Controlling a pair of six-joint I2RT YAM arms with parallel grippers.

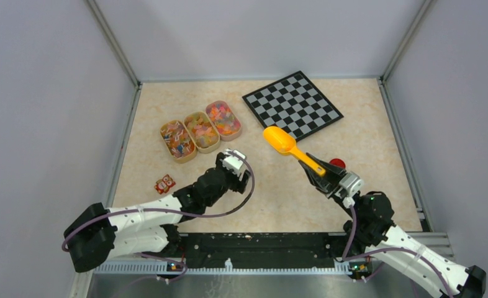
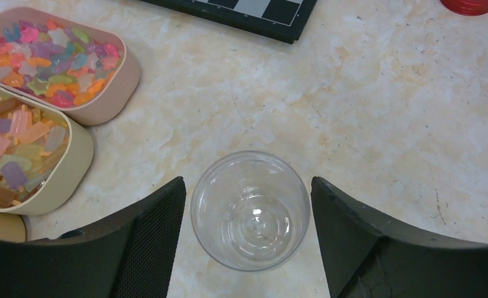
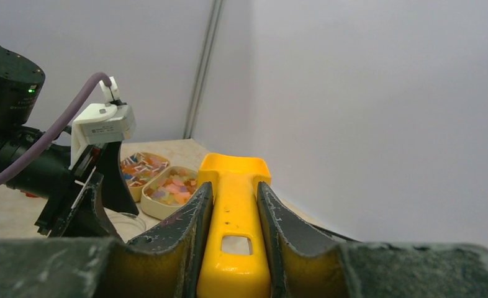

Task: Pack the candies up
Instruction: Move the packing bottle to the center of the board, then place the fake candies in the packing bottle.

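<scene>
Overhead, candies run 8-to-2 o'clock; left gripper wide astride cup, seen only wrist-side; right gripper clamps scoop.

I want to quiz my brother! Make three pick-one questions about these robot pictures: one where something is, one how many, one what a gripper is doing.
1. Where is the clear cup? A. between the fingers of the left gripper B. in a drawer C. on a shelf
2. How many trays hold candies? A. two B. three C. five
3. The right gripper is: A. open and empty B. shut on the yellow scoop C. holding a candy
Answers: 1 A, the open fingers stand either side of it. 2 B, three trays sit side by side. 3 B, its fingers clamp the scoop's handle.
</scene>
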